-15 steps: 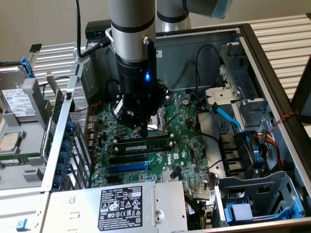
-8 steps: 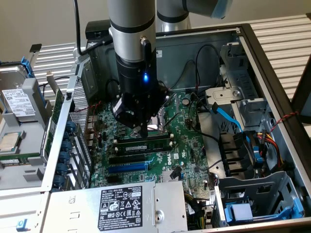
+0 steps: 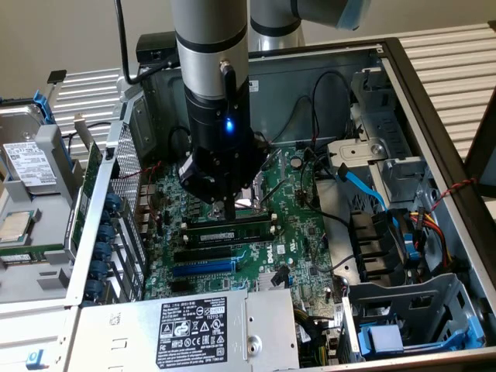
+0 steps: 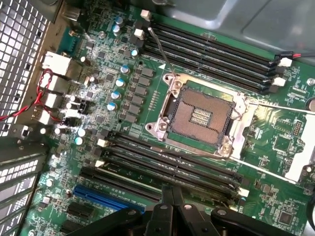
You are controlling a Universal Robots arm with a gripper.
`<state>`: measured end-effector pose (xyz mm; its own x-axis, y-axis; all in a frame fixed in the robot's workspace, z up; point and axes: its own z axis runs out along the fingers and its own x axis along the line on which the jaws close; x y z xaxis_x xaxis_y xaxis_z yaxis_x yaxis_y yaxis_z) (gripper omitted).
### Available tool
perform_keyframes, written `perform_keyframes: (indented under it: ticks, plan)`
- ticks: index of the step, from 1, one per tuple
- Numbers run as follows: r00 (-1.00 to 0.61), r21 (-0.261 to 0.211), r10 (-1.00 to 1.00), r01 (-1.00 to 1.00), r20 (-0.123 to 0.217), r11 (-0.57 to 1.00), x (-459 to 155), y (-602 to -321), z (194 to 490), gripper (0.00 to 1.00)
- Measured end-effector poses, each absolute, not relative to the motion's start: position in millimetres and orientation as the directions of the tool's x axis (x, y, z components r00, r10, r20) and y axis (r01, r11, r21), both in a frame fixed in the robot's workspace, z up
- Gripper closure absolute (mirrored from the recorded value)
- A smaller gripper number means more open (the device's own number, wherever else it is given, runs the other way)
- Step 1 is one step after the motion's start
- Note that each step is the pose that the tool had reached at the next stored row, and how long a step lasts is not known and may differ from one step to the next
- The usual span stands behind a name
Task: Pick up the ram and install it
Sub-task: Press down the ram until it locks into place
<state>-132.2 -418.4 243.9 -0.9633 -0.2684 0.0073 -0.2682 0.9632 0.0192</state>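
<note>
Open computer case (image 3: pixel 434 101), one ram (image 3: pixel 232 230) seated, one end effector (image 3: pixel 225 211) closed above.

Blue expansion slot (image 4: pixel 106 195) near empty CPU socket (image 4: pixel 199 118); power supply (image 3: pixel 186 329).

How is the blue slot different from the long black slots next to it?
The blue slot is bright blue and shorter; the black memory slots are black and run longer. The black memory slots have white clips at their ends; the blue slot shows none. Both are long, thin and lie side by side on the green motherboard.
</note>
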Motion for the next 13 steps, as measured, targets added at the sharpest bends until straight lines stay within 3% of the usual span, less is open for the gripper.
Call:
perform_keyframes:
  ticks: [13]
  plan:
    - [-0.993, -0.007, -0.118, -0.118, 0.012, 0.993, -132.1, -418.4, 243.3, 0.89]
